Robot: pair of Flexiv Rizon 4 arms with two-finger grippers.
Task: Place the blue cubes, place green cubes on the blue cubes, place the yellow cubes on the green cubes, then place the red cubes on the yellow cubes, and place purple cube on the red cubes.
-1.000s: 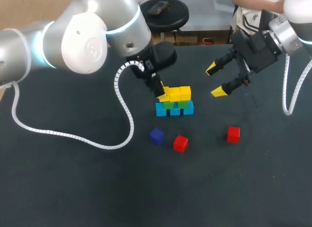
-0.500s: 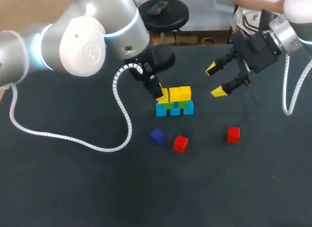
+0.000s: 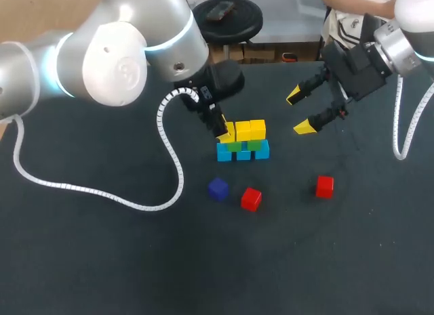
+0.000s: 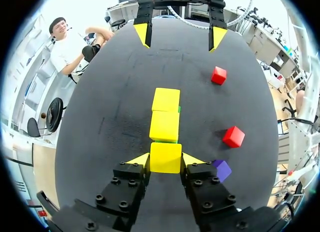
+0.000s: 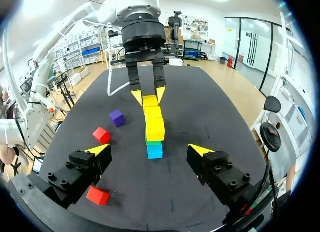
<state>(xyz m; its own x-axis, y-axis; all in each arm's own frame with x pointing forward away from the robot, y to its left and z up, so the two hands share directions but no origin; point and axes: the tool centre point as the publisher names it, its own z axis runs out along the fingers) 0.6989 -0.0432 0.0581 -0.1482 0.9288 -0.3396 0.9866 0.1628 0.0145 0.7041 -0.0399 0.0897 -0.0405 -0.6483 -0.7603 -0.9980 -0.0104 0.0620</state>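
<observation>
Left gripper (image 4: 165,161): we see it closed on a small yellow cube (image 4: 165,153), one yellow-tipped finger against each side.
Held cube: it is the end cube of the top row, in line with two more yellow cubes (image 4: 165,112). We cannot tell whether it is fully seated on the layer below.
Release risk: if the fingers open unevenly or lift off at a slant, the cube could drag sideways and slide off its end of the stack.
Push risk: any nudge along the row would pass through the touching yellow cubes and shift all three.
Stack: light blue cubes (image 3: 243,154) stand on the dark worktop (image 3: 102,261), with green cubes (image 3: 234,145) over them (mostly hidden from above), so we judge the base narrow and easy to knock.
Right gripper (image 3: 299,112): it is spread wide and empty, hovering well apart from the stack's far end. A low sweep in towards the loose cubes could clip the row.
Loose cubes: two red cubes (image 3: 251,198) and a purple cube (image 3: 218,188) lie on the worktop near the stack. Setting them on misaligned yellow cubes could tip them.
</observation>
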